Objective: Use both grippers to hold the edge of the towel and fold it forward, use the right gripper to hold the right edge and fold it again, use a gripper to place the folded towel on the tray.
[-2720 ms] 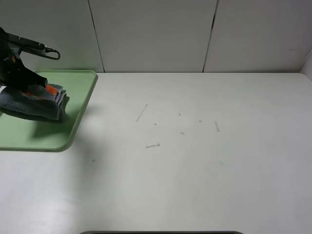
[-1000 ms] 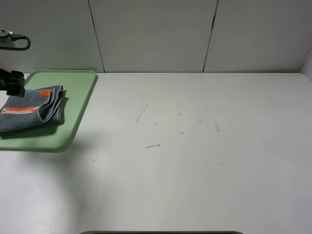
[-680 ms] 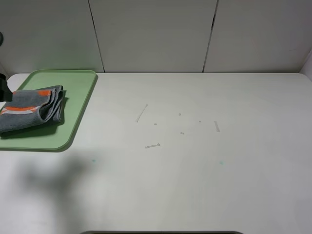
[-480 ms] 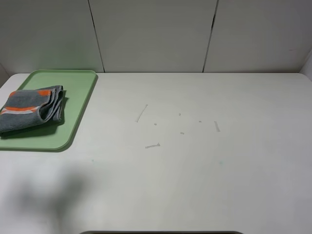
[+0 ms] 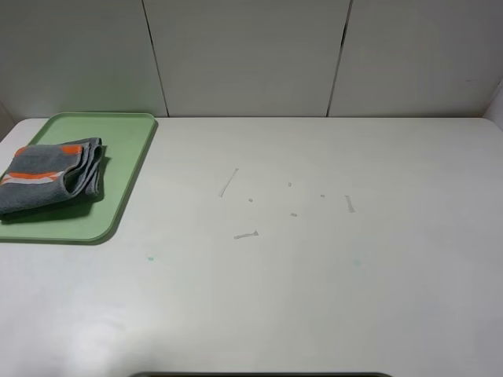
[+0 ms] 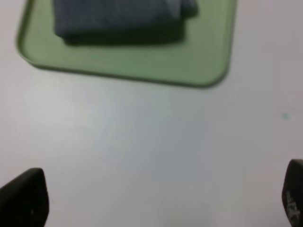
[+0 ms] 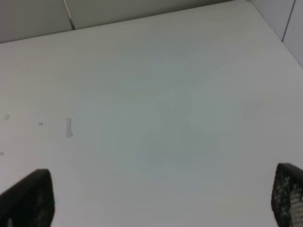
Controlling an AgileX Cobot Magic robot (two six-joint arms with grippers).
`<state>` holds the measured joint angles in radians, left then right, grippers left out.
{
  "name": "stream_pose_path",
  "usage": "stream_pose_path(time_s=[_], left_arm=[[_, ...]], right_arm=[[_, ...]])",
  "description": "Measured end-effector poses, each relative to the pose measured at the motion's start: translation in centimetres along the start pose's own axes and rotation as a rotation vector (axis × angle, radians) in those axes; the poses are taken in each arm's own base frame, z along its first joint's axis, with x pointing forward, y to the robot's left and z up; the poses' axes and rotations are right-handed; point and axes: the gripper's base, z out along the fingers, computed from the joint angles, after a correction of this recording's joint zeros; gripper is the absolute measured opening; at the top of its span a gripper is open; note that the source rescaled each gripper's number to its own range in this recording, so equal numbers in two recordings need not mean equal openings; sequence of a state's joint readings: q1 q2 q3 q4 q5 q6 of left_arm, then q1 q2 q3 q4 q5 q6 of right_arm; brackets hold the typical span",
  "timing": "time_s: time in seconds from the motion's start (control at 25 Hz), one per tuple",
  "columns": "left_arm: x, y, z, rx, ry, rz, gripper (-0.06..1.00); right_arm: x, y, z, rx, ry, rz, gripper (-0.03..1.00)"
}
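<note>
Black left hand (image 6: 156,198) hovers spread wide above bare table (image 6: 142,156).

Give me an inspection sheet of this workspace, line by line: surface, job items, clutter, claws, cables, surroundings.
Surface: white table, flat, with a few small grey scuff marks near the middle.
Job's things: the towel, dark grey with an orange stripe, lies folded on the tray; the pale green tray sits at the far left of the table.
Clutter: nothing seen.
Claws: left claw open, over bare table short of the tray, holding nothing; right claw open over bare table, holding nothing. Neither shows in the high view.
Cables: nothing seen.
Surroundings: pale wall panels behind the table.
</note>
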<state>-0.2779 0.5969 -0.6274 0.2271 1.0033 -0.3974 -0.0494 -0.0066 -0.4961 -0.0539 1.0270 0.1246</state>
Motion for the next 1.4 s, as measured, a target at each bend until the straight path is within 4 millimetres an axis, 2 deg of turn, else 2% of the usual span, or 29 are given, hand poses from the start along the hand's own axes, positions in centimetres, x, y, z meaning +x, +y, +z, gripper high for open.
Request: stream_pose_path(time_s=[0.36,0.52,0.76,1.24,1.4], left_arm=[[1.9,-0.8,-0.6,0.098,0.120,0.340,1.00],[2.4,-1.2,-0.5,0.144,0.150,0.361,1.00],[4.3,-1.8,2.0,0.223,0.208,0.444,1.00],[4.3,-2.1,2.0,0.261,0.200,0.476,1.00],[4.7,-2.0,1.3,0.289,0.147,0.468,1.00]], right_arm=[[0.0,0.0,0.0,0.000,0.000,0.000,1.00],[0.0,0.0,0.0,0.000,0.000,0.000,1.00],[0.0,0.0,0.0,0.000,0.000,0.000,1.00],[0.0,0.0,0.0,0.000,0.000,0.000,1.00],[0.0,0.0,0.0,0.000,0.000,0.000,1.00]])
